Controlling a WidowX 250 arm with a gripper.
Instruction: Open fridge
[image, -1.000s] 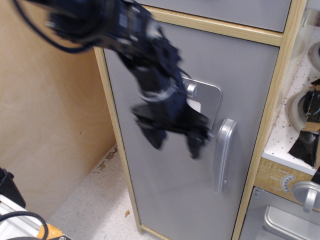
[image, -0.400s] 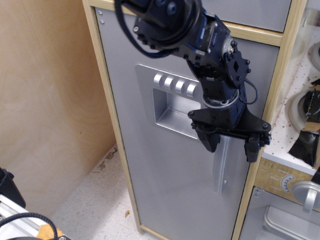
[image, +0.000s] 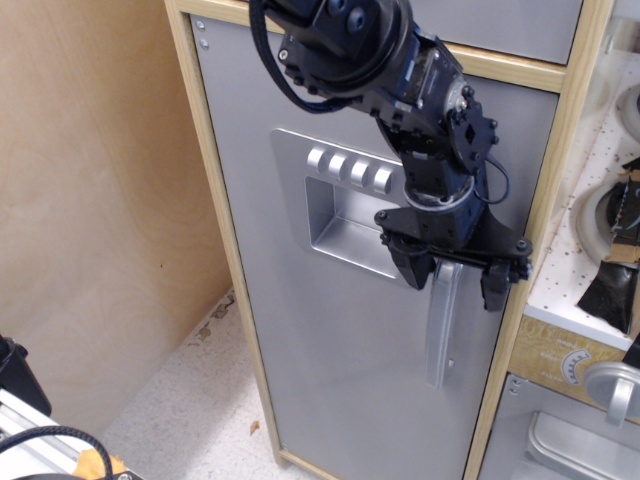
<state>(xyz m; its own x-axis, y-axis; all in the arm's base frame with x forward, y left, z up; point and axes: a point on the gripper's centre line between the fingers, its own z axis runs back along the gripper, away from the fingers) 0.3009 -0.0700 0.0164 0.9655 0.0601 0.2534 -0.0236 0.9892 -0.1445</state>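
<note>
The fridge is a tall toy cabinet with a light-wood frame and a large matte grey door, which is shut. A recessed silver dispenser panel with four buttons sits in the door's upper middle. The silver bar handle runs down the door's right side. My black gripper is open and hangs over the handle's top end, one finger on each side. The handle's top is hidden behind the gripper. I cannot tell whether the fingers touch the handle.
A plywood wall stands to the left of the fridge. A speckled floor lies below. To the right are a white pegboard counter, a knob and a small grey oven door. A separate grey panel sits above.
My gripper has swung from the door's middle across to the right. It now straddles the top of the bar handle, slightly higher and more to the left than 0.4 s ago. The door has stayed shut.
</note>
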